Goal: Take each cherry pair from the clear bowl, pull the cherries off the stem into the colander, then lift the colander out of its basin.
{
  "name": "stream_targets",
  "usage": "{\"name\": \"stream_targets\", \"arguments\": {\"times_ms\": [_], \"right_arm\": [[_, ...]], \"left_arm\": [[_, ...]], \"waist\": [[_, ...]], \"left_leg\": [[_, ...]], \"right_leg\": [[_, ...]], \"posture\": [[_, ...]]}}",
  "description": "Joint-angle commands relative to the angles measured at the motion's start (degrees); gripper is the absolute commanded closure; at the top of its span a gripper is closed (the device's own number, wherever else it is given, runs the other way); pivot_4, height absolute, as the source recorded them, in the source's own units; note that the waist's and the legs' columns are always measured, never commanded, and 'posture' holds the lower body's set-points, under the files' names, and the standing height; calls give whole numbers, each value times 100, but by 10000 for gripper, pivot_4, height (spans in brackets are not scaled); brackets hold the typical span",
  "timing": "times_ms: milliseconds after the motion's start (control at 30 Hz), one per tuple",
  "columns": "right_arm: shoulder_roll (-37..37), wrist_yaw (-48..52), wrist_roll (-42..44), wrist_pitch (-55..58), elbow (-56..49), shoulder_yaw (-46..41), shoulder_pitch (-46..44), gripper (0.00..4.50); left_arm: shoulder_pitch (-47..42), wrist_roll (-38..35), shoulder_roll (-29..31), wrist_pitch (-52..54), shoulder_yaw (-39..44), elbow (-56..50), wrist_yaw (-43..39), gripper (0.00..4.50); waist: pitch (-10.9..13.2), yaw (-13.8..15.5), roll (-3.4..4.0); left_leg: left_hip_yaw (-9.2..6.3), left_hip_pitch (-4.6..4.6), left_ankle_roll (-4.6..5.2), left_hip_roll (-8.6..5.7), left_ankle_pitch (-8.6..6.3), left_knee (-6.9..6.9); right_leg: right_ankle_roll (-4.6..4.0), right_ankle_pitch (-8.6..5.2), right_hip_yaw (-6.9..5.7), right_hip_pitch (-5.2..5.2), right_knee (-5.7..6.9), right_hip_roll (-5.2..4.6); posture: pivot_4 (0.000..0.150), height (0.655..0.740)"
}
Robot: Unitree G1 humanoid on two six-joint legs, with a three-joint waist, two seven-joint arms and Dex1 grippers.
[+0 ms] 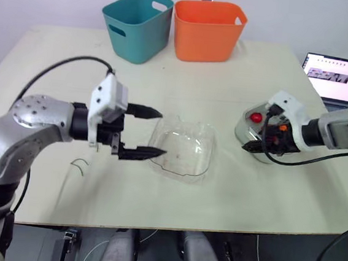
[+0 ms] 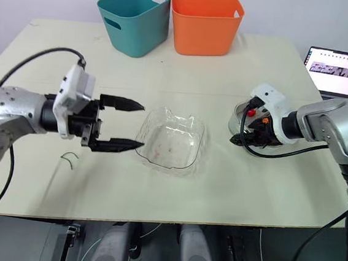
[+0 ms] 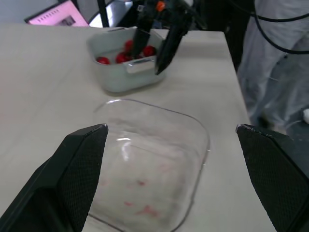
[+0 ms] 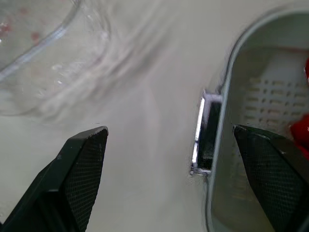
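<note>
The clear bowl [image 1: 184, 149] sits mid-table, empty apart from red smears. My left gripper [image 1: 161, 133] hovers open at the bowl's left rim with nothing between its fingers. To the right stands the grey-white colander in its basin [image 1: 248, 126], with several red cherries [image 3: 126, 55] inside. My right gripper [image 3: 147, 62] is open at the colander's near side. One finger reaches inside among the cherries and the other hangs outside the wall. The rim handle [image 4: 206, 140] lies between the two fingers. A loose green stem [image 1: 81, 165] lies on the table left of the bowl.
A teal bin [image 1: 138, 25] and an orange bin [image 1: 208, 29] stand at the table's far edge. An open laptop [image 1: 336, 77] is off the right side. Cables hang from both wrists over the table [image 1: 227, 86].
</note>
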Motion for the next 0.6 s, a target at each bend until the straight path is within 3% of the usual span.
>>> {"name": "stream_targets", "arguments": {"times_ms": [33, 267, 600], "right_arm": [[1, 150, -229, -84, 27, 28, -261, 0], [117, 277, -580, -284, 236, 151, -259, 0], [358, 301, -900, -416, 350, 195, -157, 34394]], "left_arm": [[-3, -187, -71, 14, 163, -314, 209, 187], [85, -196, -142, -46, 143, -357, 417, 187], [-88, -125, -247, -104, 72, -235, 510, 0]], "waist": [[0, 3, 0], [-1, -6, -1], [-1, -3, -1]], "left_leg": [[-1, 0, 0, 1, 0, -2], [-1, 4, 0, 1, 0, 6], [-1, 6, 0, 2, 0, 6]], "right_leg": [[0, 0, -1, 0, 1, 2], [1, 0, 0, 3, 8, 4], [2, 1, 0, 5, 12, 6]], "posture": [[1500, 7400], [1500, 7400], [1500, 7400]]}}
